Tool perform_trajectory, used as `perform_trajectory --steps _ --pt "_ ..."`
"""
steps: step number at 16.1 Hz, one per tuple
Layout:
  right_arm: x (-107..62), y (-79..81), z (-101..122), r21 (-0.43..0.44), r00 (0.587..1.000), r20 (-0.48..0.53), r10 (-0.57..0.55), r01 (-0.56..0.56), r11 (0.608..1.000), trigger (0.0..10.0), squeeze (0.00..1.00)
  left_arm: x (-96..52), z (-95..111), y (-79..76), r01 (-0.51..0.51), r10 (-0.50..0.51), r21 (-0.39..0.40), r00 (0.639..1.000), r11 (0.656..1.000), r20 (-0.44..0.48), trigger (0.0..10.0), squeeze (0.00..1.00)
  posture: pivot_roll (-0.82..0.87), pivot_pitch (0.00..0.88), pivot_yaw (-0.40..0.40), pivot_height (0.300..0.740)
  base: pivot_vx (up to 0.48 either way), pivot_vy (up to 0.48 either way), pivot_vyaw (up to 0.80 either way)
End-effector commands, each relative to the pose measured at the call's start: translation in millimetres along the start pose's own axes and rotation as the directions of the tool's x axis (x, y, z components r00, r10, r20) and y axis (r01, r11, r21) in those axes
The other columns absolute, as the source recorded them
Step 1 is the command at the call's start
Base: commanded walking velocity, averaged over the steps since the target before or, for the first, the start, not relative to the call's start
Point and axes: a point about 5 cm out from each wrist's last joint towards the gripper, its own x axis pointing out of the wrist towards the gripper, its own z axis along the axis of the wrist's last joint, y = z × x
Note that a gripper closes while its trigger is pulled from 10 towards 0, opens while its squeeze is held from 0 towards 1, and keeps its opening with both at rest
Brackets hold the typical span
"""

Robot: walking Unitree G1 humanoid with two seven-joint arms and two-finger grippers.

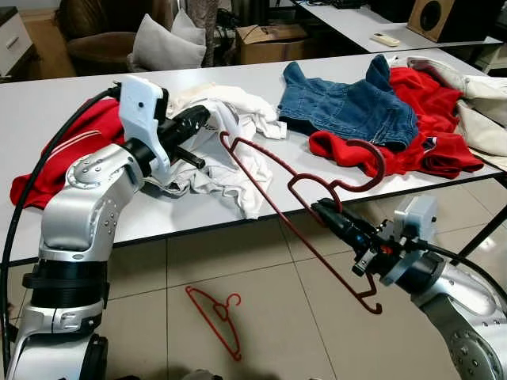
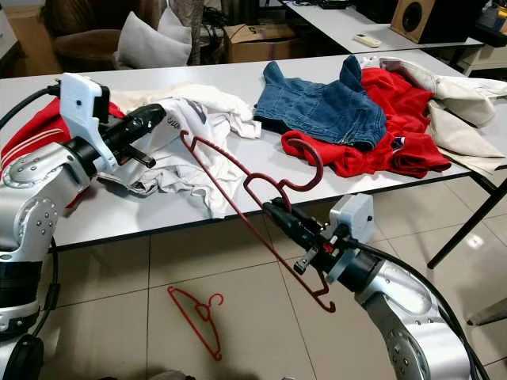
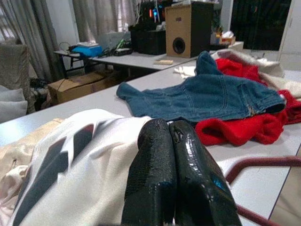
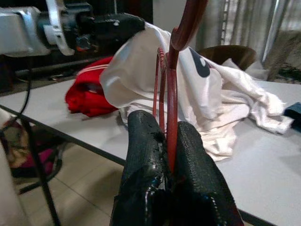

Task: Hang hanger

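R gripper (image 1: 326, 212) clamped on dark-red wire hanger (image 1: 301, 206) near its neck, held in air off the table edge. L gripper (image 3: 175, 155) pinches white printed T-shirt (image 2: 190, 142), lifted off grey tabletop (image 1: 261, 79). Risk: hanger tip snags fabric, thin wire twists in grip.

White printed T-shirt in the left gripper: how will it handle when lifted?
Likely floppy: the white printed T-shirt sags in folds from the left gripper. Probably light, held by one pinch. It may drag across the grey table.
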Motion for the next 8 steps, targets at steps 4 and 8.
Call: perform_trajectory --steps 4,8 --pt "-1.3 -16.2 5 -0.03 0.995 0.007 -0.095 0.095 0.995 10.0 0.0 4.8 10 -28.9 0.239 -0.243 -0.088 0.969 0.967 -0.038 0.0 0.0 -0.1 0.0 0.021 0.71 0.0 0.0 0.0" --pt "-7.6 -17.7 18 -0.036 0.998 0.03 -0.064 0.065 0.997 10.0 0.0 -15.1 14 -49.1 0.438 -0.46 -0.169 0.88 0.883 -0.123 0.0 0.0 -0.1 0.0 0.018 0.71 0.0 0.0 0.0"
